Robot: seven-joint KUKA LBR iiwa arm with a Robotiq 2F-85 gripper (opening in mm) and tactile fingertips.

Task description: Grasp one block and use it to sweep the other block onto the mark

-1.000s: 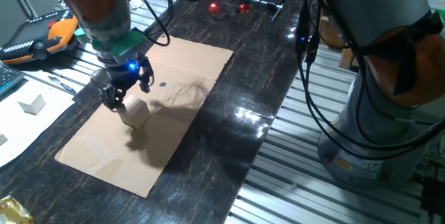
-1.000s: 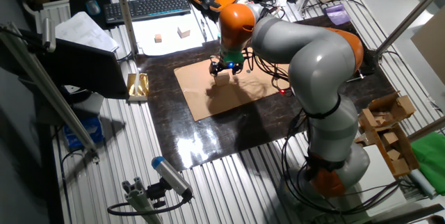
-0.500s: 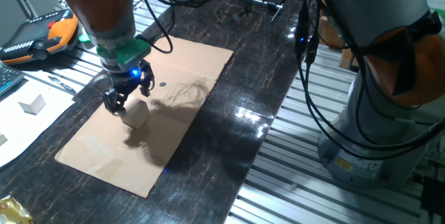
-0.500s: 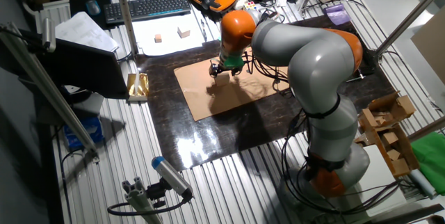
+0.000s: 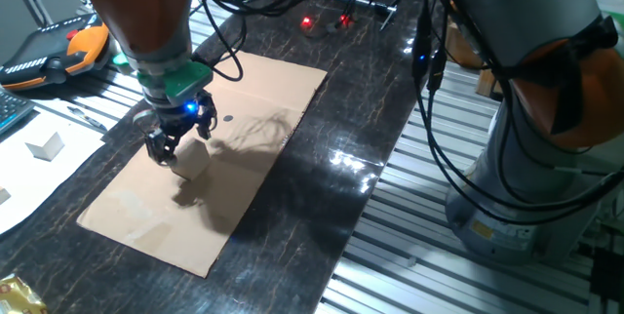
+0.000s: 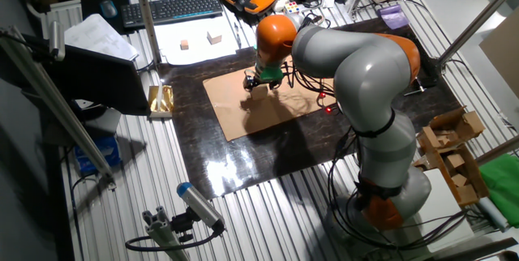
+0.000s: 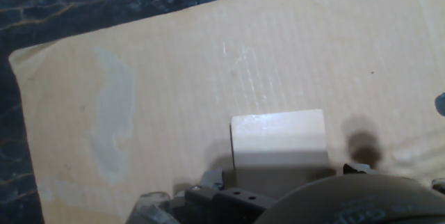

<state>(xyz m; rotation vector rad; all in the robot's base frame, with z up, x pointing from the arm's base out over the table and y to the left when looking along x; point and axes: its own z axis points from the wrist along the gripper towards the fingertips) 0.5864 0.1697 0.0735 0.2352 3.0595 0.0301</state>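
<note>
The block (image 5: pixel 191 159) is a plain light-tan cube sitting on a flat cardboard sheet (image 5: pixel 253 109) that lies on the dark marbled counter (image 5: pixel 341 148), toward the counter's left long edge as one fixed view shows it and roughly midway along the sheet. In the hand view the block (image 7: pixel 279 144) fills the lower middle, its pale top face square to the camera and its near side tucked under the dark body of the hand. The end effector (image 5: pixel 174 138) hangs directly over the block, its black fingers reaching down around the cube's upper part; the fingers are open, not pinching the cube. A blue light glows on the hand just above the fingers. The mark (image 5: pixel 229 117) is a tiny dark dot on the cardboard, near the block on the side toward the counter's far end, apart from the cube. In the other fixed view the end effector (image 6: pixel 261 81) is small, poised near the far edge of the cardboard sheet (image 6: pixel 259 111), and the block can be made out there. A paler smear shows on the cardboard sheet (image 7: pixel 174 57) to the left of the cube in the hand view.
</note>
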